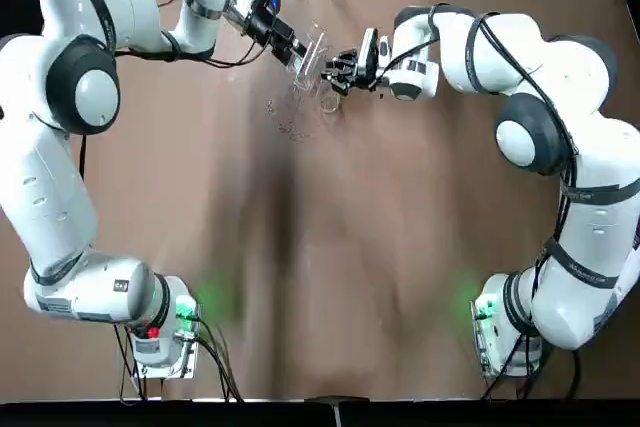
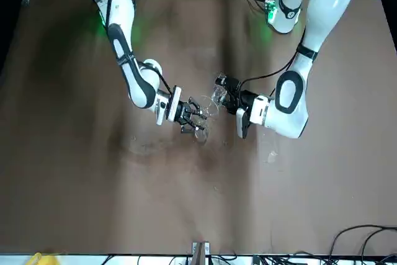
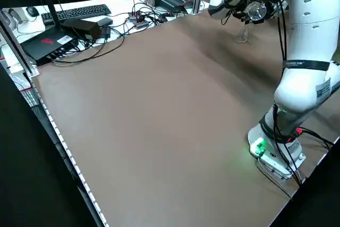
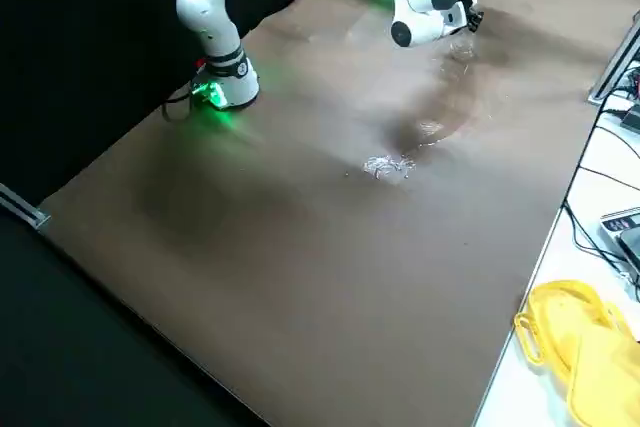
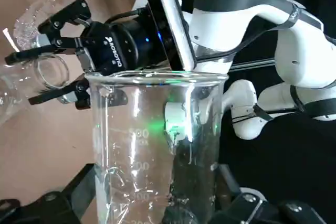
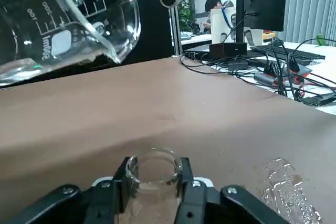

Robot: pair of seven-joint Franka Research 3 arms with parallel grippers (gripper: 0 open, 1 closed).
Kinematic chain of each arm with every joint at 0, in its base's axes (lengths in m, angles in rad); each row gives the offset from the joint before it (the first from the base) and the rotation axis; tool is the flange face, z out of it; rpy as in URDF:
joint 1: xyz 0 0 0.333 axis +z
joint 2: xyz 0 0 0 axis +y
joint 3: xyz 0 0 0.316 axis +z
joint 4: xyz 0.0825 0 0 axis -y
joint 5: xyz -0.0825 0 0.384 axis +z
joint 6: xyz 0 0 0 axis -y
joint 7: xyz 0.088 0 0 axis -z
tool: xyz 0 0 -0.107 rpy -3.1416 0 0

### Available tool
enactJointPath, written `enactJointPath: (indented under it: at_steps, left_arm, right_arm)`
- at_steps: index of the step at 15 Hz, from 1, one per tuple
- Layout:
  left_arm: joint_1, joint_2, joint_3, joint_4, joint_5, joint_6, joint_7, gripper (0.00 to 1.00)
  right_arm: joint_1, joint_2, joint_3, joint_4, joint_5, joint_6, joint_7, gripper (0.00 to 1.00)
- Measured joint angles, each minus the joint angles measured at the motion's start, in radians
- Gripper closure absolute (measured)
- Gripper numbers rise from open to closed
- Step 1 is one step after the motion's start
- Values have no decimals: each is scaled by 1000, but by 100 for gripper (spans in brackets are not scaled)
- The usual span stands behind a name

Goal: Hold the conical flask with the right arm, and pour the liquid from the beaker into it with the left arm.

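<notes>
Above the table [image 1: 300, 277], toward its far edge, the two arms are meeting. The left gripper [image 5: 155, 182] is clasping the beaker [image 5: 157, 129] between its fingers, and the right gripper [image 6: 156, 179] is pinching the flask [image 6: 153, 203] by its neck, mouth uncovered. Overhead, the beaker is lying just on the left arm's side of the flask, its long axis leaning over toward the right arm. Rim and mouth are sitting close together, but whether the lip is lining up over the opening, the views are not settling. Pouring is probably the step in hand; how much has gone across, I cannot tell. Next, the lip is needing to come squarely over that narrow mouth before any steeper tilt. Liquid is lying spilled on the table [image 6: 289, 192], so a stray stream is seeming the likeliest trouble.
</notes>
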Motion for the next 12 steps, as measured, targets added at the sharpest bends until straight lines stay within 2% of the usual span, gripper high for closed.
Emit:
enactJointPath:
  at_steps: [12]
  left_arm:
    - [-29,62,1,18,0,72,0,4]
  right_arm:
    - [1,2,0,1,5,1,-4,61]
